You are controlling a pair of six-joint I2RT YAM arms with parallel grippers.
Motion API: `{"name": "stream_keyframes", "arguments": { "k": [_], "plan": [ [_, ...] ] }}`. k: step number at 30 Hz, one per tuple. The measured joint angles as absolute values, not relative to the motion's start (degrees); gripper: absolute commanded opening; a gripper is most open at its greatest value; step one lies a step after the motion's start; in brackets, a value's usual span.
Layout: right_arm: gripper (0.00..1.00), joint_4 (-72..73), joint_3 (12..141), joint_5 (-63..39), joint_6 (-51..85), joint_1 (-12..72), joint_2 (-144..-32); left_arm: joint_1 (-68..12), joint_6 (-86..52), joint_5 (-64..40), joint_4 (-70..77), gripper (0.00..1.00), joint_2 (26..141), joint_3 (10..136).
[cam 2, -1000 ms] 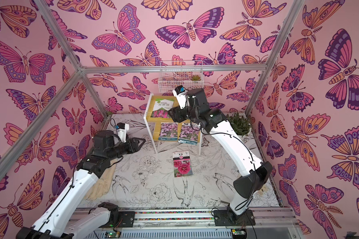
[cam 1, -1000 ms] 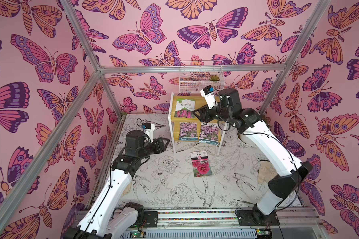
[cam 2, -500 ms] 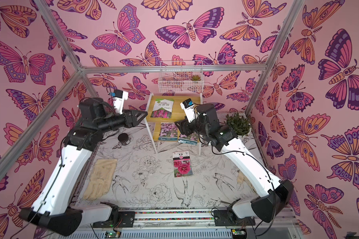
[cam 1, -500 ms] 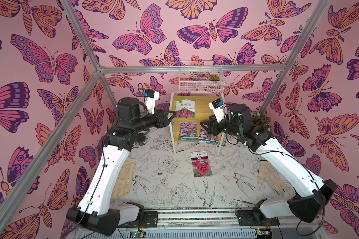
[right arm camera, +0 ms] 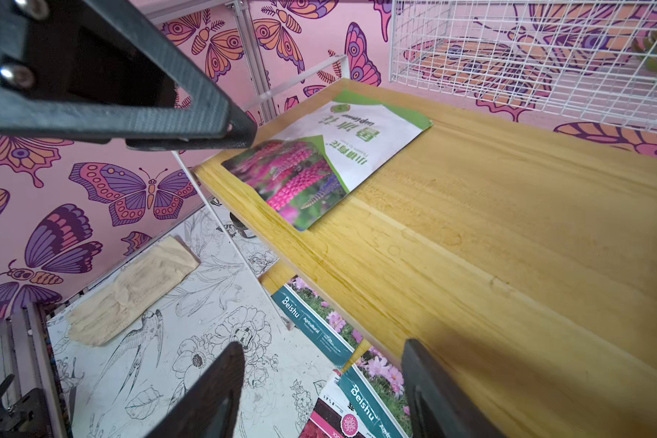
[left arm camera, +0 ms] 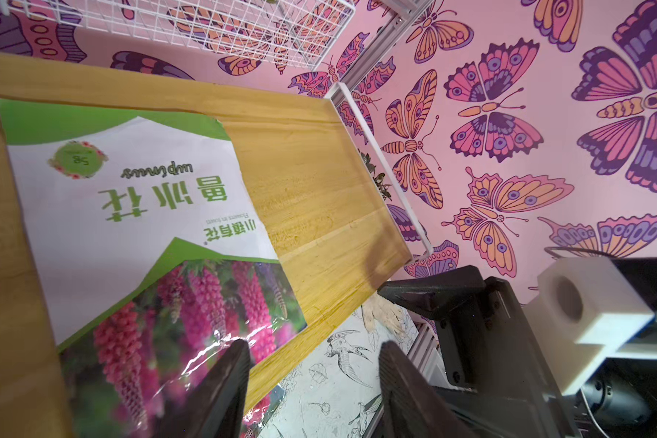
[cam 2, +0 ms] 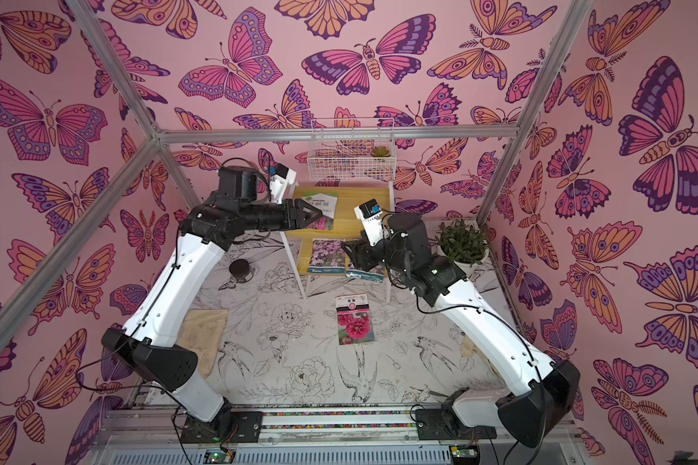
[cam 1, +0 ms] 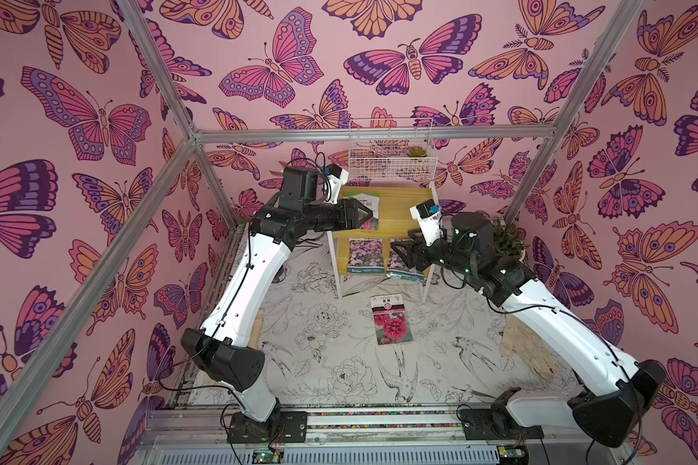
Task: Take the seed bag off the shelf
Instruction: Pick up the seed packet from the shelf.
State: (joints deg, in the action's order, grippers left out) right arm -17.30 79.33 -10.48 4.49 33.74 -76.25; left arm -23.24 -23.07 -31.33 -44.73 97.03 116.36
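Both grippers' fingers are part open, grasping nothing: left gripper (left arm camera: 315, 345) hovering over the green-and-white flower seed bag (left arm camera: 129, 212) atop the yellow wooden shelf (left arm camera: 319, 182), right gripper (right arm camera: 323, 343) beside that shelf.

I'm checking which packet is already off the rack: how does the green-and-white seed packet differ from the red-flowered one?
The green-and-white packet lies on the top board of the shelf, while the red-flowered packet lies on the table mat in front of the shelf. The green-and-white packet shows pink flower spikes below green lettering, whereas the red-flowered packet shows round red blooms below a dark band. Both lie flat, face up.
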Motion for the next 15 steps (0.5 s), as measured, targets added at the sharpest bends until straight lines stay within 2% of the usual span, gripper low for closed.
{"name": "stream_keyframes", "arguments": {
  "k": [10, 15],
  "plan": [
    [0.69, -10.83, 78.91, -13.04, 5.45, 33.74, -76.97, -31.94, -18.83, -16.51, -49.74, 0.58, 98.26, 118.8],
    [0.7, -15.18, 88.23, -17.06, -4.23, 34.74, -83.0, -31.88, -18.48, -8.93, -49.41, 0.61, 92.12, 112.33]
  ]
}}
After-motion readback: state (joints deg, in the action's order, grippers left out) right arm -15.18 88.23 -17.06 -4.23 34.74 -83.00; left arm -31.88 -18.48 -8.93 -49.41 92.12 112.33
